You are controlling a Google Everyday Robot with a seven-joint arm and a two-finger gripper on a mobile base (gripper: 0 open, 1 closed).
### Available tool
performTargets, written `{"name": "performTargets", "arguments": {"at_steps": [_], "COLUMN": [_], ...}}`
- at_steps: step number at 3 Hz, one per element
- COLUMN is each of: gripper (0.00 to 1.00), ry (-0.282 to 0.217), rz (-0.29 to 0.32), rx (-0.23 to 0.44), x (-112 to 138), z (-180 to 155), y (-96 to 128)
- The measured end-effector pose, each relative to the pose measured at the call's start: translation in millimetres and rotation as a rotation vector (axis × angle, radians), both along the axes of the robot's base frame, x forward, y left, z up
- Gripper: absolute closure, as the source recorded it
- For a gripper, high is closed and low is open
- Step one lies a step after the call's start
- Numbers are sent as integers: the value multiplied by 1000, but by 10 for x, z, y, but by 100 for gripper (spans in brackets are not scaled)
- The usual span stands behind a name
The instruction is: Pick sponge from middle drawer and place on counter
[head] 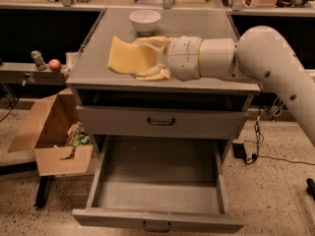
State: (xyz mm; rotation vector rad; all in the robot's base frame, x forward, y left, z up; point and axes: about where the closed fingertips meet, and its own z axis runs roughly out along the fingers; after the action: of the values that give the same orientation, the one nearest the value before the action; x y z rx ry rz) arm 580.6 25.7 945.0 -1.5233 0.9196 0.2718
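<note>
The pale yellow sponge [129, 56] is held in my gripper [149, 58], above the grey counter [197, 26] near its front left part. The cream fingers [155, 42] are closed on the sponge's right side, one above and one below. I cannot tell if the sponge touches the counter. My white arm reaches in from the right, across the counter's front edge. The cabinet's middle drawer is pulled fully open below and its inside is bare. Its black handle shows at the bottom edge.
A white bowl [144, 21] stands at the counter's back. A closed drawer front [161, 121] sits above the open one. An open cardboard box [51, 134] stands on the floor at left. A shelf at left holds a small red ball [54, 64]. Cables lie on the floor at right.
</note>
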Motion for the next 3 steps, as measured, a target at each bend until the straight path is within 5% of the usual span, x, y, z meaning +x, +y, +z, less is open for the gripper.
{"name": "performTargets", "arguments": {"at_steps": [1,3], "gripper": [100,100], "ry": [75,220], "rz": [-49,-106], "rx": [99,178], "x": [487,1302], "z": [61,-60], "y": [30,256]}}
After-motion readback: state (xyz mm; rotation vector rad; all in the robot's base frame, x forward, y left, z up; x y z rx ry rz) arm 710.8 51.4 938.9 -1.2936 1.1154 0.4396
